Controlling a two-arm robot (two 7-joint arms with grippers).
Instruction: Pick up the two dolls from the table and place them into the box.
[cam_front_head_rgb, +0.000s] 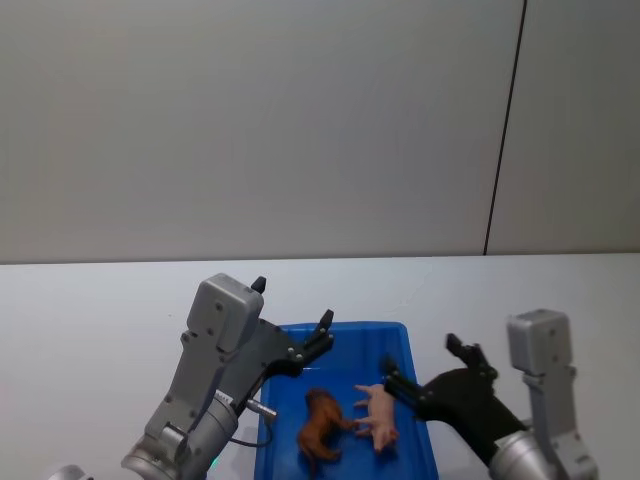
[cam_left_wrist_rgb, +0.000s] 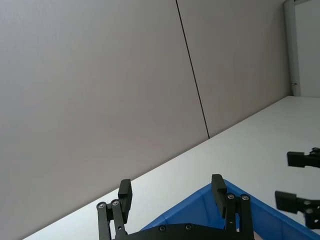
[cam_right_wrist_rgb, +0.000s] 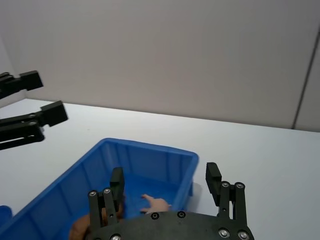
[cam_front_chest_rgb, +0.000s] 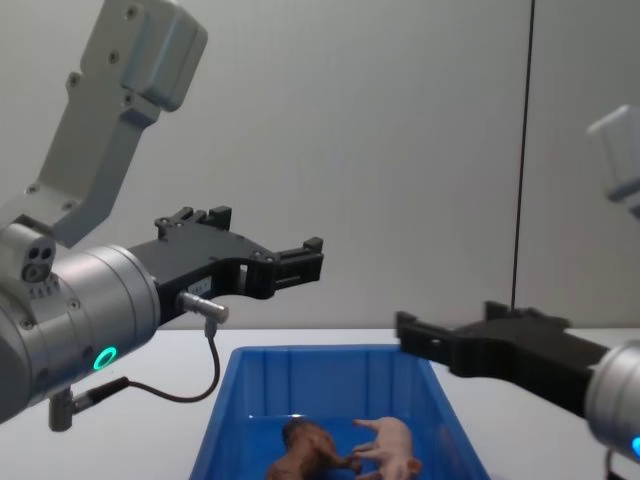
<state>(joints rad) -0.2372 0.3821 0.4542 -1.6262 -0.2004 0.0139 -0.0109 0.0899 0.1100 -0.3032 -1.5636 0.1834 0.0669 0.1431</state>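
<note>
Both dolls lie inside the blue box, side by side on its floor: the dark brown doll and the pale pink doll, touching at the legs. My left gripper hangs open and empty above the box's left rim. My right gripper hangs open and empty over the right rim. The chest view shows the box, the brown doll, the pink doll, and both grippers raised above the box, left and right. The right wrist view looks down on the pink doll.
The white table stretches around the box on all sides. A plain grey wall with a dark vertical seam stands behind the table.
</note>
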